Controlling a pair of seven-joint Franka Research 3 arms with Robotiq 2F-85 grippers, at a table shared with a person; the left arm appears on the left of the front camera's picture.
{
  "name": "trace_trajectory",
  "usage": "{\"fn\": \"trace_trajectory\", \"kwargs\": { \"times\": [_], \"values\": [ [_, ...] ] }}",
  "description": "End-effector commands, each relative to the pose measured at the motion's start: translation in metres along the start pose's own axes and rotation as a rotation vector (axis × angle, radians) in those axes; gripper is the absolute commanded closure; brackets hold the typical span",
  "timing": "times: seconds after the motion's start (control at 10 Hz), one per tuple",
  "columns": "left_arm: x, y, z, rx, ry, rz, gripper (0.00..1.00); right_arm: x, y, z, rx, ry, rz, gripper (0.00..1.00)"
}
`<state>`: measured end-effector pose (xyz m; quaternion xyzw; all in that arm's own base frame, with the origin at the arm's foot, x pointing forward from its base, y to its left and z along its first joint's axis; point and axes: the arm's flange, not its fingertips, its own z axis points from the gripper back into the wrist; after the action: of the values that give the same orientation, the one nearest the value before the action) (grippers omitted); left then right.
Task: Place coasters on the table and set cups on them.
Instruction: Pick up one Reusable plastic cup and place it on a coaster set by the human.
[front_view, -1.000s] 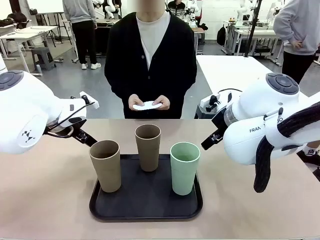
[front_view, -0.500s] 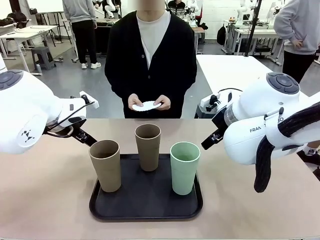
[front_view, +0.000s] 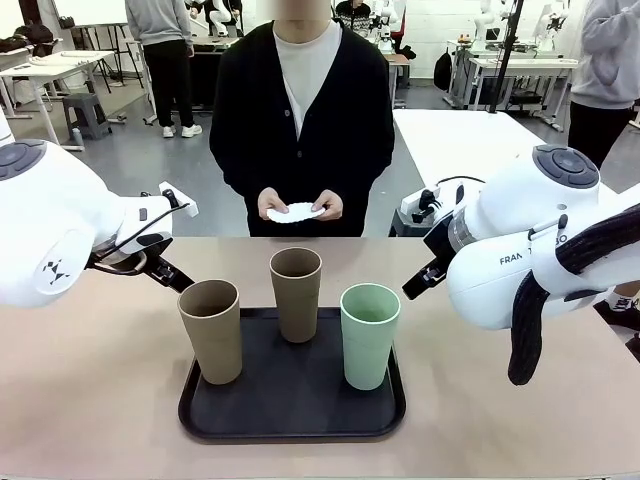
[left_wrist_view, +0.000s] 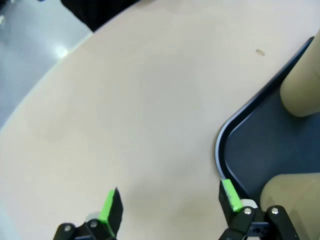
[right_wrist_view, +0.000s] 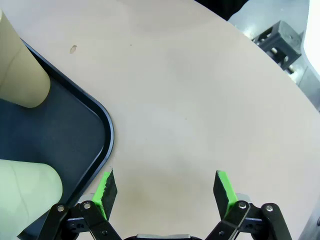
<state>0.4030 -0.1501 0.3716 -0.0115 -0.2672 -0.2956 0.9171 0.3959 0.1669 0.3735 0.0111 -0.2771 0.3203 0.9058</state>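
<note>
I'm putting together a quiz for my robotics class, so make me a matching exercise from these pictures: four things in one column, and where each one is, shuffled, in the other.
1. coasters
2. mint green cup
3. rear tan cup
4. right gripper

A. open above the table, beside the tray
B. tray's right side
C. in the person's hands
D. tray's far middle

Pairs: 1-C, 2-B, 3-D, 4-A.
</note>
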Motion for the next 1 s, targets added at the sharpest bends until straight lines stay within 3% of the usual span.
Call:
{"fn": "trace_trajectory", "kwargs": {
  "times": [0.0, 0.1, 0.3, 0.4, 0.5, 0.7, 0.9],
  "values": [
    [0.000, 0.000, 0.000, 0.000, 0.000, 0.000, 0.00, 0.000, 0.000, 0.000, 0.000, 0.000, 0.000, 0.00],
    [0.000, 0.000, 0.000, 0.000, 0.000, 0.000, 0.00, 0.000, 0.000, 0.000, 0.000, 0.000, 0.000, 0.00],
    [0.020, 0.018, 0.045, 0.058, -0.007, -0.008, 0.00, 0.021, 0.003, 0.051, -0.057, 0.003, 0.041, 0.00],
    [0.026, 0.016, 0.072, 0.000, -0.028, -0.009, 0.00, 0.029, 0.011, 0.086, -0.019, 0.049, -0.028, 0.00],
    [0.030, 0.010, 0.096, -0.037, 0.008, -0.035, 0.00, 0.033, 0.018, 0.127, -0.033, 0.010, 0.007, 0.00],
    [0.006, -0.021, 0.148, -0.149, 0.218, -0.011, 0.00, 0.006, 0.040, 0.178, -0.017, 0.160, 0.027, 0.00],
    [-0.022, -0.043, 0.183, -0.115, 0.285, -0.010, 0.00, -0.033, 0.073, 0.215, -0.072, 0.237, 0.054, 0.00]
  ]
}}
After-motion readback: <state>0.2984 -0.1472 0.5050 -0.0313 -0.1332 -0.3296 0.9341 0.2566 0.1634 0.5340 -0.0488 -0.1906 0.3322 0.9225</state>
